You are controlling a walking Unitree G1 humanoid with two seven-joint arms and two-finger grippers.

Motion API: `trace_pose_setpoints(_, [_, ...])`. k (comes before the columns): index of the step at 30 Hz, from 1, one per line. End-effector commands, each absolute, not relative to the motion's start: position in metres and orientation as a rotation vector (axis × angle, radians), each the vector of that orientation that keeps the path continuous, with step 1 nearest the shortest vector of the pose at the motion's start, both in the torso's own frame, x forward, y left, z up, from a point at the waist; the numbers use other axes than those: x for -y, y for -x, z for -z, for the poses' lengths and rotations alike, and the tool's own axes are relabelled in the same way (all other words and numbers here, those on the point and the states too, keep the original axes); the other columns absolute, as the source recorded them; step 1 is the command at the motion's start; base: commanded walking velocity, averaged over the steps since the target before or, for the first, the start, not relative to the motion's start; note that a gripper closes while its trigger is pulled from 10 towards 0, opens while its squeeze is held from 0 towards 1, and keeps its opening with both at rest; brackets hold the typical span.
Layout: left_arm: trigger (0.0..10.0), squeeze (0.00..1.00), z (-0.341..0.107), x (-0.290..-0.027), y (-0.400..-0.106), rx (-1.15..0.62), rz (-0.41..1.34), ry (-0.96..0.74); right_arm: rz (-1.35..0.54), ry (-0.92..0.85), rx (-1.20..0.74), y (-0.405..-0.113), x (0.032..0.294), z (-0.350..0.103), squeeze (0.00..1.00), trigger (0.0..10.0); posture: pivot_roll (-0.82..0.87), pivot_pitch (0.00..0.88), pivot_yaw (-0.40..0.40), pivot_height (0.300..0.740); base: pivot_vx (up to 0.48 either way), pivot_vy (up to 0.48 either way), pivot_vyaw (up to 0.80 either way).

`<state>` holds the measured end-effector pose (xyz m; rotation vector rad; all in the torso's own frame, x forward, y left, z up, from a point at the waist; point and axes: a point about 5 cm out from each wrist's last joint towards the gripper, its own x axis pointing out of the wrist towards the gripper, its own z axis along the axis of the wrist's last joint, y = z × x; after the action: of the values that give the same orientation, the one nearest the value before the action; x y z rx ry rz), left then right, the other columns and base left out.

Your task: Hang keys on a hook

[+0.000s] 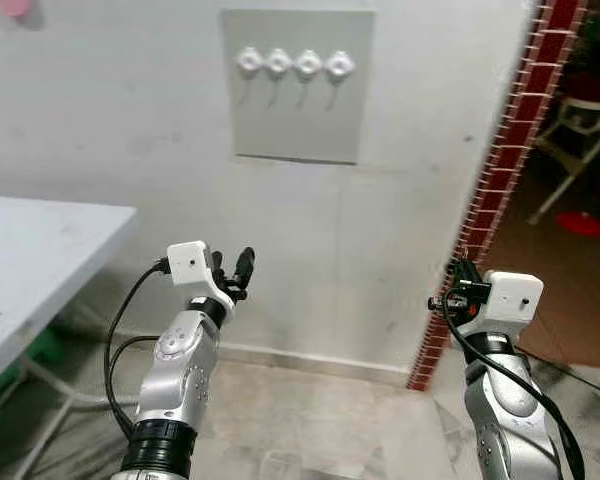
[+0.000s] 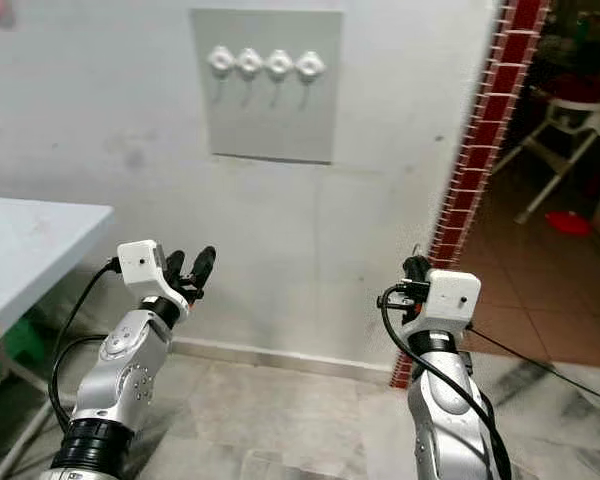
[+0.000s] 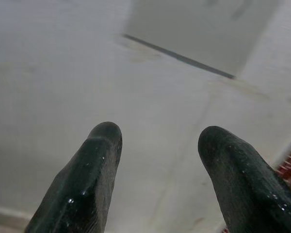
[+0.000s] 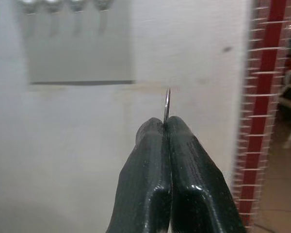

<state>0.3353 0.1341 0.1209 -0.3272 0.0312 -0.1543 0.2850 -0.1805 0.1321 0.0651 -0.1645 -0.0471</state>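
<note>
My head cameras look forward and slightly down at the wall (image 1: 130,120), standing near it, both eyes sharing the hook panel (image 1: 297,85), tabletop (image 1: 40,250) edge and brick edge (image 1: 500,170). My left wrist camera looks up along its fingers (image 3: 82,184) at the panel's lower edge. My right wrist camera faces the bare wall below and right of the panel along its fingers (image 4: 150,184).
</note>
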Motion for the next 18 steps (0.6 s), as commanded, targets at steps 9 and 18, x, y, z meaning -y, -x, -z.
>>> trace_pose_setpoints(9, [10.0,0.00,-0.1226,-0.1367,-0.3360,-0.033,0.161,0.317,0.035,-0.066,0.185,-0.2840,0.1763,-0.1370,0.00,10.0,-0.02,0.007,0.012,0.740,0.000,0.480,0.00])
trace_pose_setpoints(18, [10.0,0.00,-0.1221,-0.1358,-0.3364,-0.041,0.156,0.293,0.035,-0.067,0.183,-0.2835,0.1754,-0.1366,0.00,10.0,-0.02,0.006,0.014,0.740,0.000,0.070,0.00])
